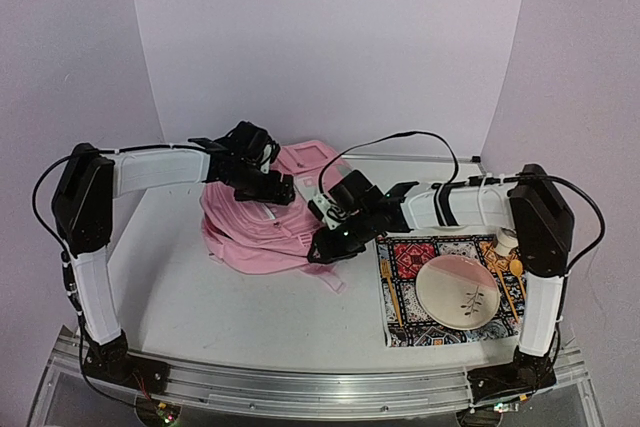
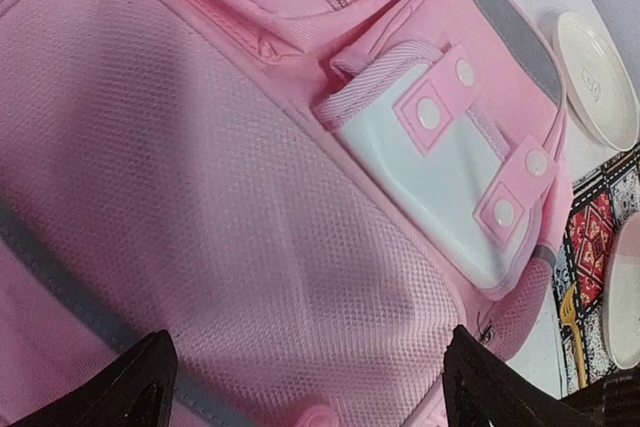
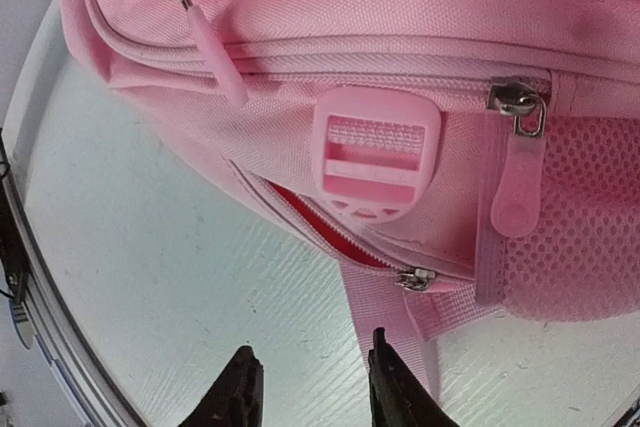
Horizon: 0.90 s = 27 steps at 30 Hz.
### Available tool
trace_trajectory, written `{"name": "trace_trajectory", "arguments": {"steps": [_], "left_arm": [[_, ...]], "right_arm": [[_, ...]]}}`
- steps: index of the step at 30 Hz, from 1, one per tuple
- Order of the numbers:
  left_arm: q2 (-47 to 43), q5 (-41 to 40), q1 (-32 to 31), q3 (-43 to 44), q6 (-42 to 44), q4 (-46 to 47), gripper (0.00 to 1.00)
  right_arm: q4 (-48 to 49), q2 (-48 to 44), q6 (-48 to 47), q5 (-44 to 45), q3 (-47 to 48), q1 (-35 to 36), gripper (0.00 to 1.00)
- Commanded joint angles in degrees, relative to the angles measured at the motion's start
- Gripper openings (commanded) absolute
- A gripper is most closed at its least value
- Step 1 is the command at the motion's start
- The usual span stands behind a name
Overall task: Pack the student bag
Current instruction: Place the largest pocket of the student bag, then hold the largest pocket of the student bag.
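Backpack position: the pink student bag (image 1: 250, 237) lies flat on the table (image 1: 200, 317) left of centre, between the two arms, its long axis appearing to run from far right to near left. The left gripper (image 1: 272, 187) hangs directly over the bag's mesh panel (image 2: 250, 247), jaws wide apart and empty. The right gripper (image 3: 315, 392) sits at the bag's near right edge, fingers narrowly apart with only bare table between them, so the right arm is judged nearer to the partly open zip (image 3: 330, 237) just ahead of its fingertips.
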Motion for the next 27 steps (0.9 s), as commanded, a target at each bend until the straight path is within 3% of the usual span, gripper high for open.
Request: {"name": "trace_trajectory", "arguments": {"steps": [1,13,19,27], "left_arm": [[-9.72,-3.78,-0.1,-4.88,-4.81,-3.0,0.95],[-18.92,-11.19,-14.45,-16.51,-23.3,1.04,0.87],[-16.65,-13.9,-20.58,-18.87,-28.14,6.49,0.83],[-10.26,-14.08,-24.21,-20.26,-31.4,12.51,0.77]], "right_arm": [[-0.16,-6.43,4.12,0.66,-3.3,-1.53,0.43],[16.83,-8.08,23.33,-1.14,-14.93,-9.7,0.63],[24.62,-3.56,29.38,-2.1,-14.63,-10.39,0.69],[26.36,-1.74,34.06,-0.67,-16.74,-10.39,0.7]]}}
